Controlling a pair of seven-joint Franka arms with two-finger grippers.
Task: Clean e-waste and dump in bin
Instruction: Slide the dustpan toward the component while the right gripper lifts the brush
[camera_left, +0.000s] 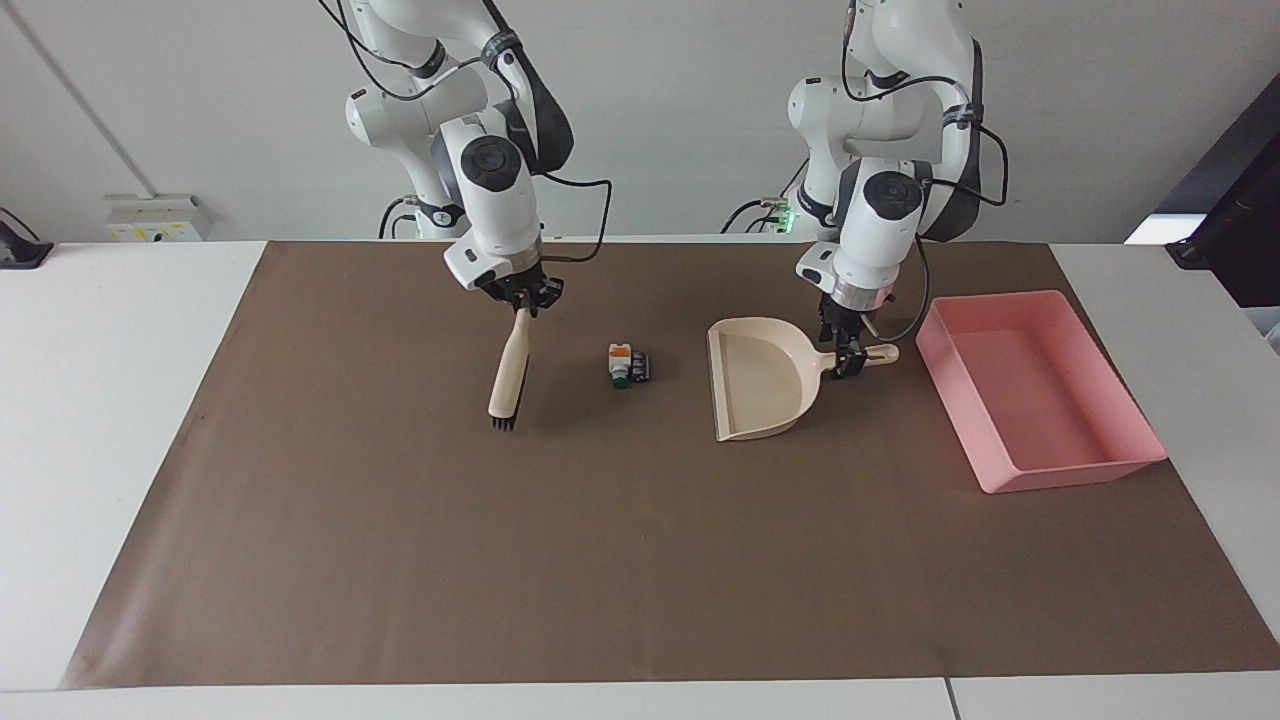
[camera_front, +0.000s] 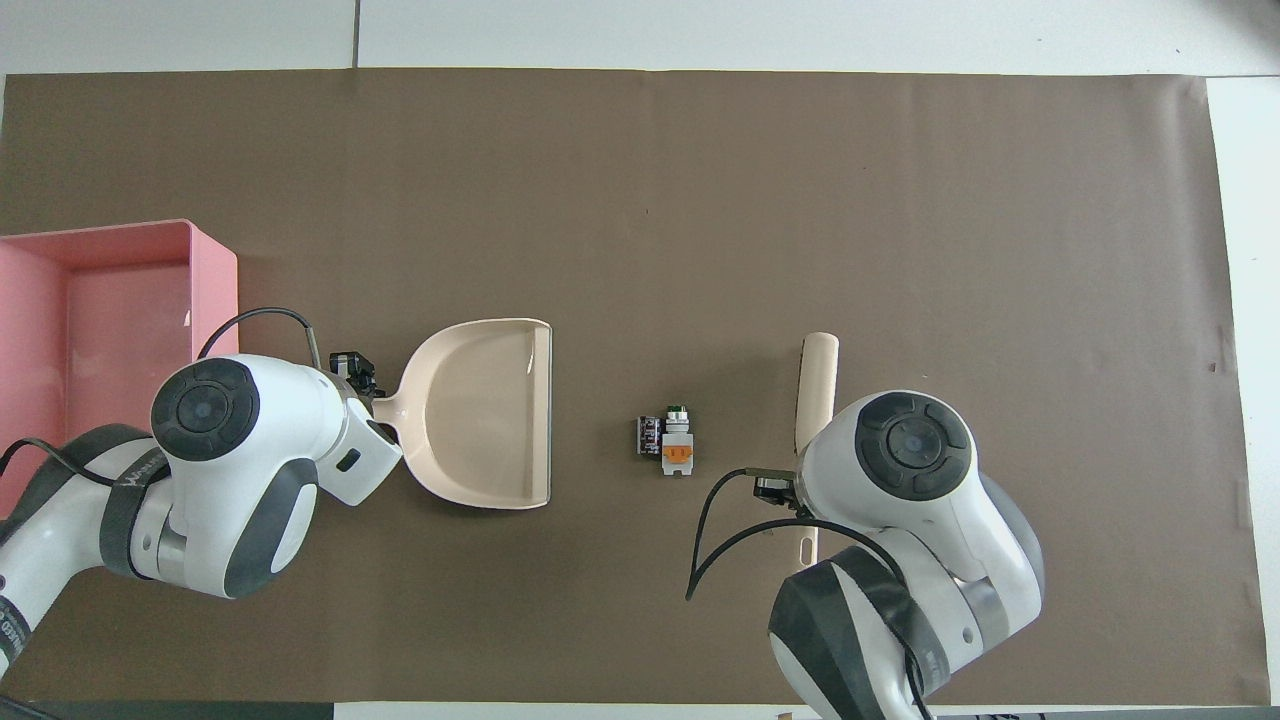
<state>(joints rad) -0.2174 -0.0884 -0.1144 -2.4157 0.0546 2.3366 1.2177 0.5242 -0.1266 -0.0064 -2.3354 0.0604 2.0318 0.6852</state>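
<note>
From the facing view, the right gripper (camera_left: 522, 300) grips a brush (camera_left: 508, 378) hanging beside the e-waste (camera_left: 627, 366); the left gripper (camera_left: 848, 356) is closing on the dustpan (camera_left: 760, 378) handle near the bin (camera_left: 1040, 390). From overhead, the e-waste (camera_front: 668, 440) lies between dustpan (camera_front: 490, 412) and brush (camera_front: 816, 385).

light: bright, even | shadows: soft, faint | focus: sharp
</note>
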